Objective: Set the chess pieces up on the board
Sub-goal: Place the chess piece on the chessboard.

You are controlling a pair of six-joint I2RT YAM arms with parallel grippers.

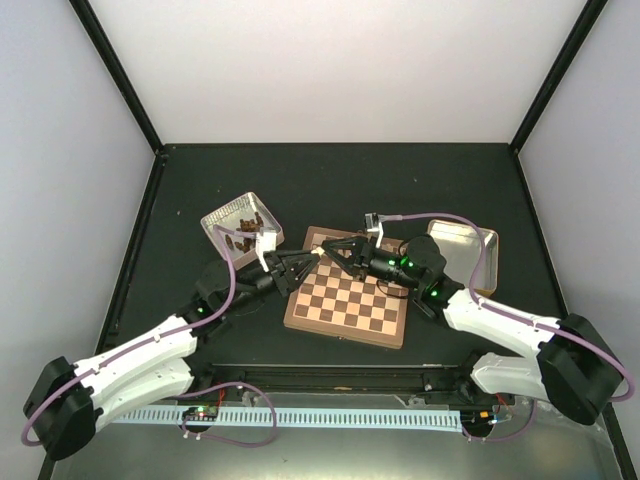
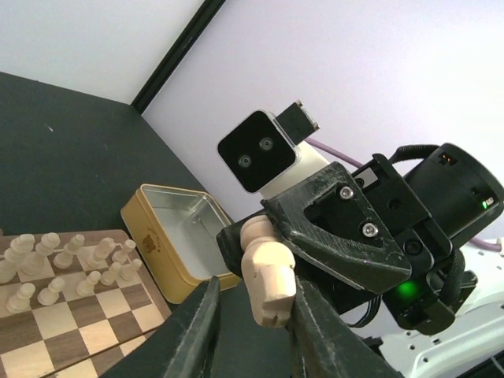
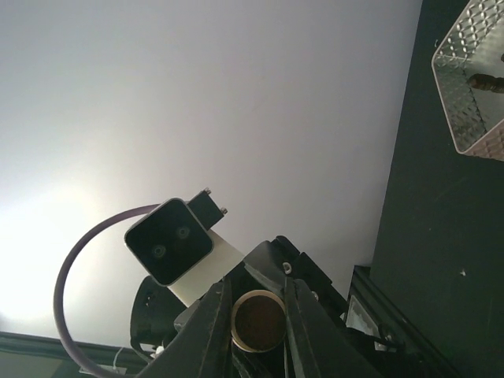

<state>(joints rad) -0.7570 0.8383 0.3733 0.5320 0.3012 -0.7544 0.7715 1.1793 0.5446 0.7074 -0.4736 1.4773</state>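
Note:
Both grippers meet above the far left corner of the board. My right gripper is shut on a pale cream knight; its round brown base sits between my right fingers. My left gripper is open around the knight's head: the right finger touches it and the left finger stands apart. Several cream chessmen stand in two rows on the board's far edge.
A silver tin with dark pieces sits left of the board and shows in the right wrist view. An empty gold-walled tin sits to the right, also in the left wrist view. A rail runs along the near edge.

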